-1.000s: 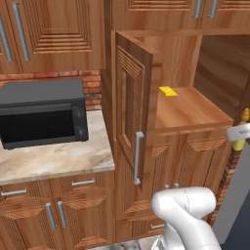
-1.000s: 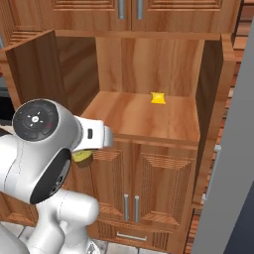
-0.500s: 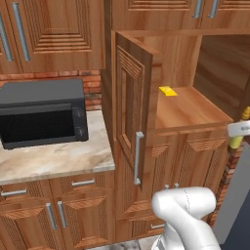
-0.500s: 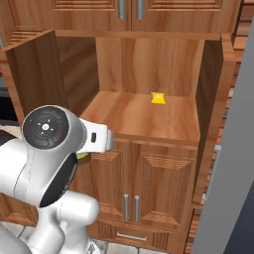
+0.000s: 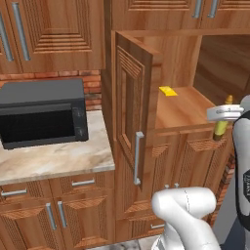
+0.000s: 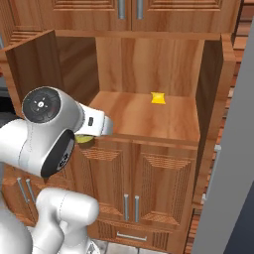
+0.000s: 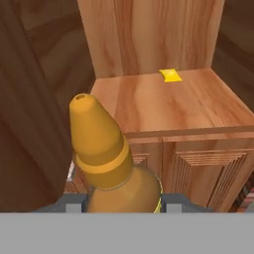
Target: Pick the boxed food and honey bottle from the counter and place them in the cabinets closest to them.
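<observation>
Warm brown wood grain runs across the cabinets (image 5: pixel 58 34), their panelled doors crossed by silver bar handles (image 5: pixel 138 157) at centre frame. At lower left, the counter (image 5: pixel 53 158) is beige marbled stone with brown veining, a black microwave (image 5: pixel 43 112) on it and red-brown brick (image 5: pixel 93 88) behind. A small bright yellow item (image 6: pixel 158 98) marks the paler wood shelf (upper middle of the right base view). The honey bottle (image 7: pixel 106 149) is amber-yellow, its tapered top a brighter golden orange, in the lower left of the hand view. The arm (image 6: pixel 44 129) is white with dark joints.
</observation>
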Robot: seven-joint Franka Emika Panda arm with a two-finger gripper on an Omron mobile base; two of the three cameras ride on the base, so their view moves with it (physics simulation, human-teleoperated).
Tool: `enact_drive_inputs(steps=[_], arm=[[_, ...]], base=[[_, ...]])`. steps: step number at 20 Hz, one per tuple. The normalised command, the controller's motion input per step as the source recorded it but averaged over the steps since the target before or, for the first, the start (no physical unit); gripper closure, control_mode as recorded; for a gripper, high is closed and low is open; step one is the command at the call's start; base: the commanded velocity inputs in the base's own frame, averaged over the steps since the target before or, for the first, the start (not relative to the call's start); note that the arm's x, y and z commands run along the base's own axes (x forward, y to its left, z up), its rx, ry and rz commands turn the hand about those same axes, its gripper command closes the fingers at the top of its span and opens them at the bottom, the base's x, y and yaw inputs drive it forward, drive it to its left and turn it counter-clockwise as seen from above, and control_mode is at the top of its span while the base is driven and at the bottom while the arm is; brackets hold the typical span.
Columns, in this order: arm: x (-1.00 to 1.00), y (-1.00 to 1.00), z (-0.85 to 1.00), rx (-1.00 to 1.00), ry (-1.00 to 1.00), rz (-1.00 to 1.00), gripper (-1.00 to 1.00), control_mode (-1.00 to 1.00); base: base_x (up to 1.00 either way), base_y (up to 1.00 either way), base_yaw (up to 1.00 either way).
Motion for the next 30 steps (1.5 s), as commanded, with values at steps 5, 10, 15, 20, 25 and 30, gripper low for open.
enact_drive_inputs(steps=[5, 10, 15, 20, 25, 30], arm=[[0.35, -0.14, 0.0, 0.02, -0.06, -0.02, 1.0, -1.0], [0.36, -0.39, 0.0, 0.06, -0.05, 0.01, 1.0, -1.0], [0.58, -0.12, 0.0, 0.03, -0.01, 0.0, 1.0, -1.0], [0.57, -0.01, 0.0, 0.03, 0.0, 0.0, 1.0, -1.0], [0.43, 0.0, -0.01, 0.0, 0.01, 0.0, 1.0, -1.0], [0.32, 0.0, -0.2, 0.0, 0.0, -0.01, 1.0, -1.0]], base=[[0.0, 0.0, 0.0], [0.0, 0.0, 0.0], [0.0, 0.0, 0.0], [0.0, 0.0, 0.0], [0.0, 0.0, 0.0], [0.0, 0.0, 0.0]])
